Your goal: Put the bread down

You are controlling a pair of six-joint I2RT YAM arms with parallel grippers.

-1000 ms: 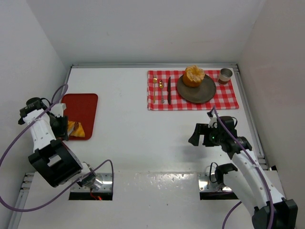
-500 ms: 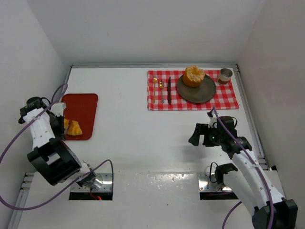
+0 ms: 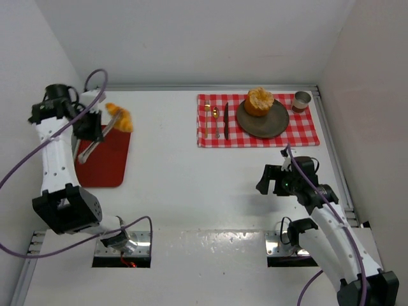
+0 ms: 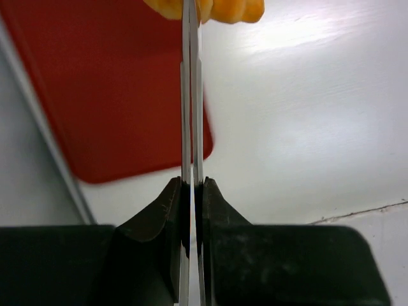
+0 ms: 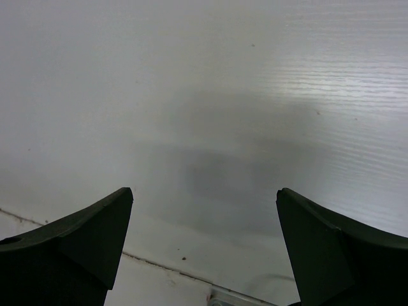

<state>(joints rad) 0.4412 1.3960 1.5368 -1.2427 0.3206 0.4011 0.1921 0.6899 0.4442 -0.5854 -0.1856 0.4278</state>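
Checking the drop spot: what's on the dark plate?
Only a round ridged bun, at the far edge of the plate. What's beneath the bun is covered.

Left arm [image 3: 54,153] reared high, jaws pinched tight — right arm [image 3: 325,220] low, jaws spread wide.

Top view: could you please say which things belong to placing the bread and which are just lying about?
Job in hand: croissant, tongs, left pincer, bun, plate.
Lying about: knife, cup, checked cloth, red tray.
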